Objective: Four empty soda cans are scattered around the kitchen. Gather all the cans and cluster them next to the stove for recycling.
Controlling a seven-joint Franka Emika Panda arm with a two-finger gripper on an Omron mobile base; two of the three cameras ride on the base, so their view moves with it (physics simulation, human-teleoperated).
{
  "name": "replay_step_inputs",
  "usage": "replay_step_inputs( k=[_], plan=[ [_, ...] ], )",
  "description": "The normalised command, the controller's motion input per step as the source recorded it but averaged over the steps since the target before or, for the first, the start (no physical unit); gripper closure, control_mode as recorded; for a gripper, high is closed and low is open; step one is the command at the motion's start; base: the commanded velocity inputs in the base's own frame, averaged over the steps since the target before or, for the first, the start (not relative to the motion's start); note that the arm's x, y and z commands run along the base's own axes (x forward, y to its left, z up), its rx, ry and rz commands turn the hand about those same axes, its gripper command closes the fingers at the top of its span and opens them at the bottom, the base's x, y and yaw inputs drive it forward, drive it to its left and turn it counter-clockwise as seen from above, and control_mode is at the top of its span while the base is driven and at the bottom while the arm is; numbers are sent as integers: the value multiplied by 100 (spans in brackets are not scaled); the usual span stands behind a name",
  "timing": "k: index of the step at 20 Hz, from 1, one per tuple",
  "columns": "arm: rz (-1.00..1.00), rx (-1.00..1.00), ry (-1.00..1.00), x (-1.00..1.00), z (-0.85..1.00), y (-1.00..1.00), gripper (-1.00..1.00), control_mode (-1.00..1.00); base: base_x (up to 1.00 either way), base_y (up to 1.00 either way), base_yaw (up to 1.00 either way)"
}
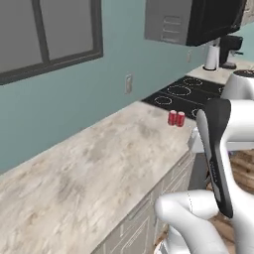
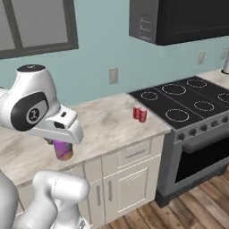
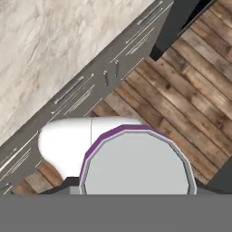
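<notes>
A purple-pink soda can hangs under my hand, with my gripper shut on it, just off the counter's front edge and above the cabinet fronts. The hand view looks down on the same can's silvery top, with wooden floor below it; the can hides my fingertips there. Two red soda cans stand upright and touching on the counter, close to the left edge of the stove. The held can is well left of them in the right base view.
The marble counter runs along the teal wall to the stove. A black microwave hangs above the cooktop. Beyond the stove stand a coffee machine and a white roll. Wooden floor lies in front.
</notes>
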Motion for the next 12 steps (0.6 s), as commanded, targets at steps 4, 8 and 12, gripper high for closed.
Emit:
replay_step_inputs(
  k=[4,8,12],
  plan=[
    [0,0,0,0,0,0,100,100,56,-1,83],
    [0,0,0,0,0,0,100,100,58,-16,74],
    [0,0,0,0,0,0,100,100,51,-28,66]
  ],
)
